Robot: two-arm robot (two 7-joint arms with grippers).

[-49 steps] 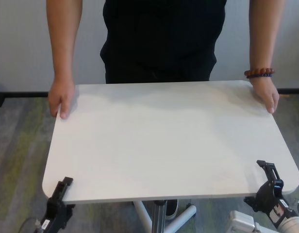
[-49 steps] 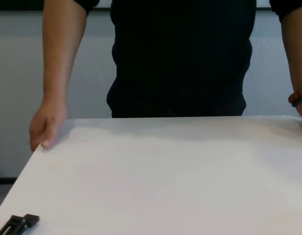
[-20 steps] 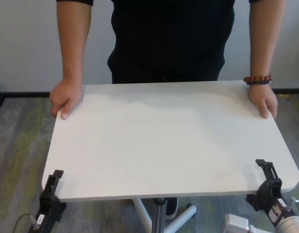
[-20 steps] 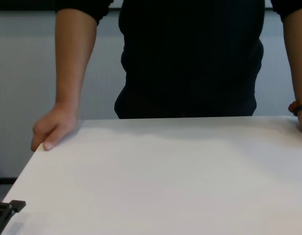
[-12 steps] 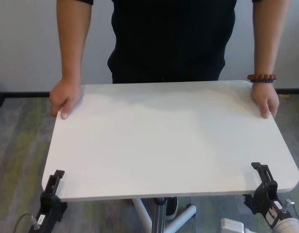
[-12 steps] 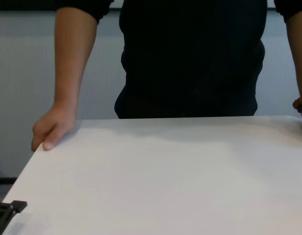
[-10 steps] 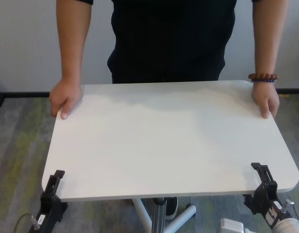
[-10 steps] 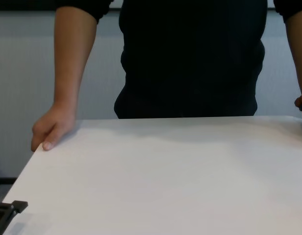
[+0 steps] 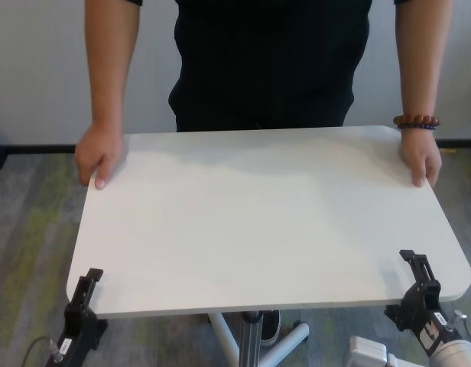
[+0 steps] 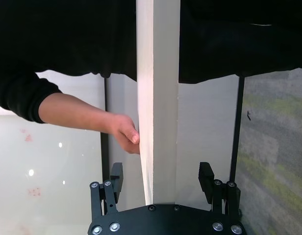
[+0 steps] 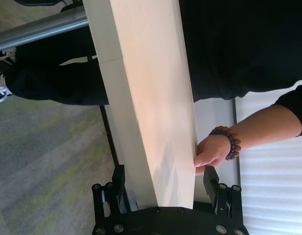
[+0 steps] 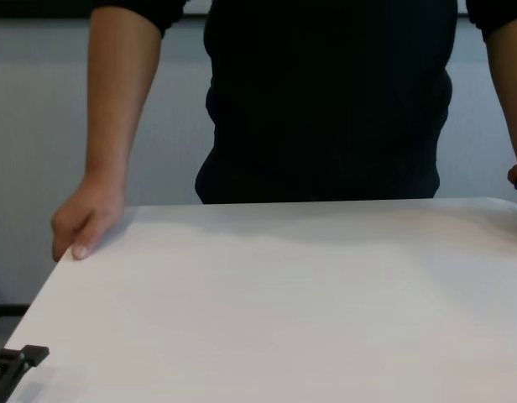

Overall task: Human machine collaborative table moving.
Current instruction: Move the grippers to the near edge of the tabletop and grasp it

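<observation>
The white table (image 9: 266, 222) stands between the robot and the human (image 9: 266, 65). It sits on one grey metal post (image 9: 251, 340) over grey and green carpet (image 9: 25, 229).

The left gripper (image 9: 84, 287) is at the near left corner of the table. In the left wrist view its two black fingers (image 10: 116, 177) stand wide apart, one on each side of the thin table edge (image 10: 158, 112), and do not squeeze it. The edge runs straight away from the gripper (image 10: 161, 183), and far along it a bare hand (image 10: 125, 138) holds the top.

The right gripper (image 9: 419, 275) is at the near right corner. In the right wrist view its fingers (image 11: 210, 178) also stand apart with the table edge (image 11: 151, 112) between them, not pressed on it. Just past one finger is a hand with a brown beaded bracelet (image 11: 228, 143).

Across from both grippers, the human in the black shirt rests one hand (image 9: 99, 155) on the far left corner and the braceleted hand (image 9: 420, 159) on the far right corner.
</observation>
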